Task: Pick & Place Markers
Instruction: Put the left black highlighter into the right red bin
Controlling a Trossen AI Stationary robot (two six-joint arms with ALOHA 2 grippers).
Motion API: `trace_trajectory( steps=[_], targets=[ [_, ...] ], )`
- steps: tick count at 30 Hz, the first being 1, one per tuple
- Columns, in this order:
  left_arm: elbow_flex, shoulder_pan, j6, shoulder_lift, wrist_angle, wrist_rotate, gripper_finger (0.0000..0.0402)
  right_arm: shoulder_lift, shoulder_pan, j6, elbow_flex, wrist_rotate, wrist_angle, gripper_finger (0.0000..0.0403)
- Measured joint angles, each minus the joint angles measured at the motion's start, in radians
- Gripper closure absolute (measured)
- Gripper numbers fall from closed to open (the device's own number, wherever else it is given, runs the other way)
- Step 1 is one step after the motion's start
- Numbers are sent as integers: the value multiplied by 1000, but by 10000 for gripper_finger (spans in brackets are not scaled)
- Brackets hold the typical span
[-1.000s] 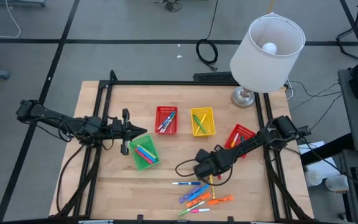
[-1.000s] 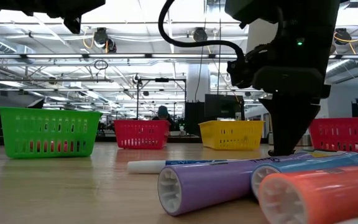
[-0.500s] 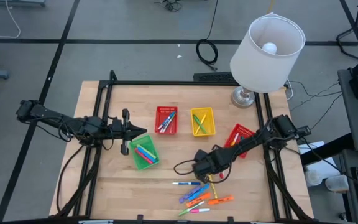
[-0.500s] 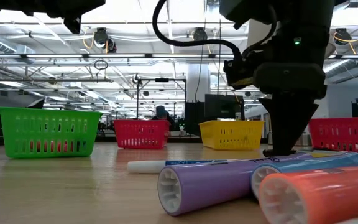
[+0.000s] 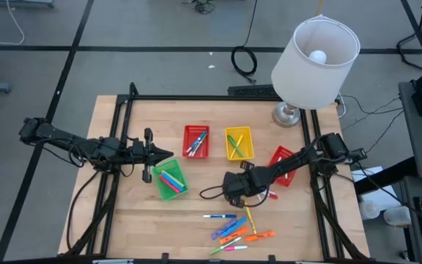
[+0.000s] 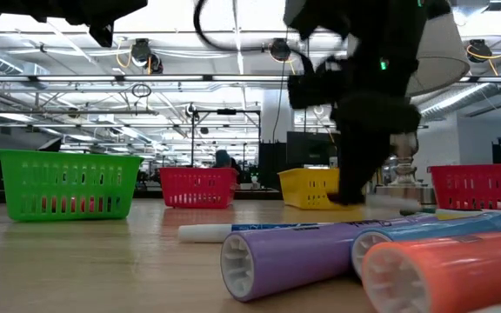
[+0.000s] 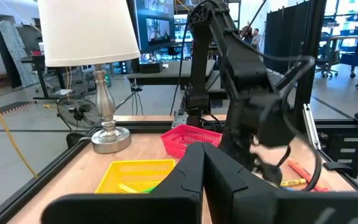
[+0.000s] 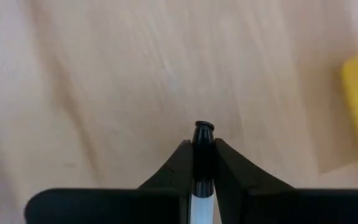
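My right gripper (image 5: 233,186) is over the middle of the table, slanting down, shut on a white marker with a black end (image 8: 202,163). Loose markers (image 5: 237,231) lie flat near the front edge. A yellow one (image 5: 251,218) and a red one (image 5: 272,196) lie apart from them. Up close in the low view are a purple marker (image 6: 311,258) and an orange one (image 6: 446,271). My left gripper (image 5: 168,154) hangs shut and level, just left of the green basket (image 5: 170,180). My right gripper pinches the marker between its two fingers (image 8: 224,163). The marker lies across the fingers, about level: its black end (image 8: 203,132) sticks out on one side and its white barrel (image 8: 202,205) on the other. The fingers slant down at the tabletop. The marker looks lifted clear.
Two baskets with markers stand toward the back: red (image 5: 195,141) and yellow (image 5: 239,143). The green basket also holds markers. A second red basket (image 5: 284,165) sits under my right arm. A lamp (image 5: 313,62) stands at the far right corner.
My right gripper has shut on the marker and risen a little. It has carried the marker from beside the loose pile toward the table's left and far edges, rolling its wrist on the way. The loose markers stayed put.
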Motion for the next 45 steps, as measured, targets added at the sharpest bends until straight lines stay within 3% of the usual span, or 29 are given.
trace_trajectory(
  steps=[9,17,20,28,37,45],
  targets=[
    [0,0,0,0,0,0,396,-153,58,-150,106,74,-126,375],
    [0,0,-1,0,1,0,396,-291,100,-305,103,124,-557,375],
    [0,0,-1,0,4,0,396,-339,94,-336,60,127,-632,375],
    [0,0,-23,0,-1,1,396,-437,41,-355,-143,58,-599,375],
    [0,0,-35,0,-6,1,396,-450,-2,-365,-399,10,-440,372],
    [0,0,-33,0,-2,0,396,-462,-5,-265,-442,19,-431,293]
  ],
)
